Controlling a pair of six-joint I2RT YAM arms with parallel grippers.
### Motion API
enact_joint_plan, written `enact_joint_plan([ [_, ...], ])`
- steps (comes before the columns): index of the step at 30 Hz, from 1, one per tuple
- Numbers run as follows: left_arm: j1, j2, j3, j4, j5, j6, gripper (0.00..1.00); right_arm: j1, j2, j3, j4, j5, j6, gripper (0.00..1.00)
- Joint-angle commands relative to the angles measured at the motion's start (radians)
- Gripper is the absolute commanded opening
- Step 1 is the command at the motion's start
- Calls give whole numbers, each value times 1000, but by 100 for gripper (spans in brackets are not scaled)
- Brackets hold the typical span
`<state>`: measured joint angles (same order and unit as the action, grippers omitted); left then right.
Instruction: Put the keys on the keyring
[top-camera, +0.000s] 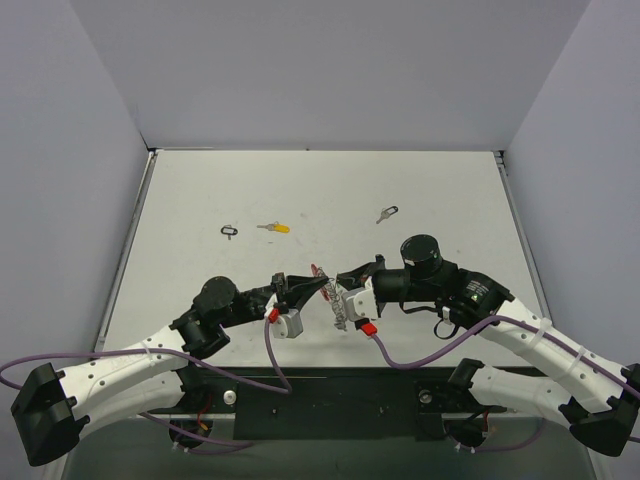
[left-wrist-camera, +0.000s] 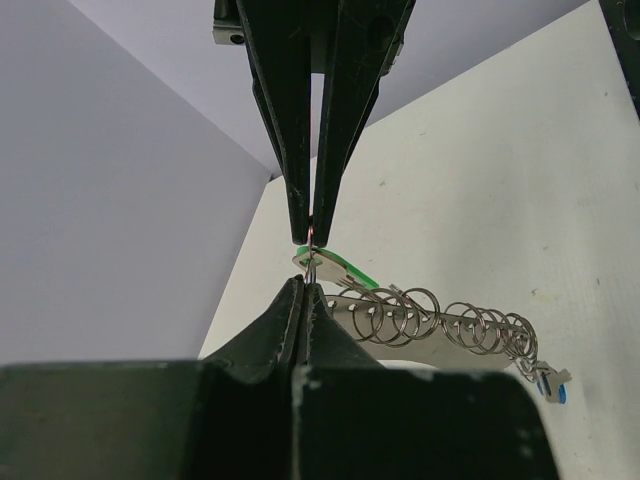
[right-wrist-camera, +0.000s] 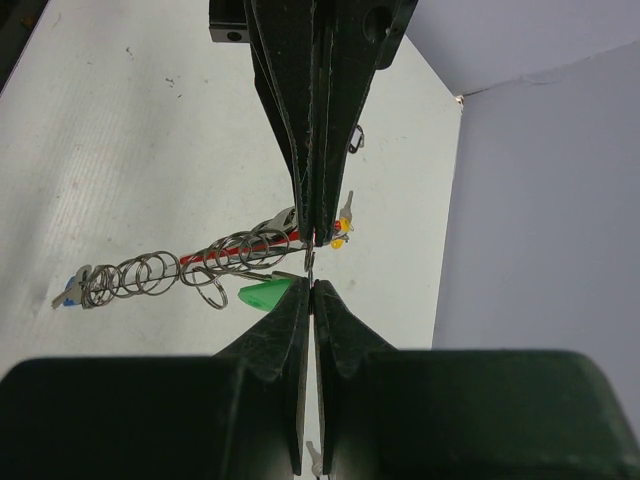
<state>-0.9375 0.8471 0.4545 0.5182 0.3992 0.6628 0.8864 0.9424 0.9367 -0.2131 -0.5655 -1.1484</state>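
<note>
My left hand (left-wrist-camera: 304, 292) and right hand (right-wrist-camera: 311, 292) meet tip to tip above the near part of the table (top-camera: 330, 190), both pinched tight on the thin wire end of the keyring (left-wrist-camera: 430, 320). The green key (left-wrist-camera: 340, 267) sits at the pinch, and the blue key (left-wrist-camera: 550, 385) hangs at the coil's far end. 3 more, the yellow key (top-camera: 276, 228) and 2 black-headed keys (top-camera: 387, 214), lie on the table well beyond.
</note>
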Motion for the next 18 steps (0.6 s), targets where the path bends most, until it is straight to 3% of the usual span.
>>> enact_joint_plan([
  [1,-7,-19,35,57,17,-12,0,9,9,24,50,-59,26,0],
  [18,-7,-22,38,68,1,-49,0,13,12,20,80,-79,64,0],
])
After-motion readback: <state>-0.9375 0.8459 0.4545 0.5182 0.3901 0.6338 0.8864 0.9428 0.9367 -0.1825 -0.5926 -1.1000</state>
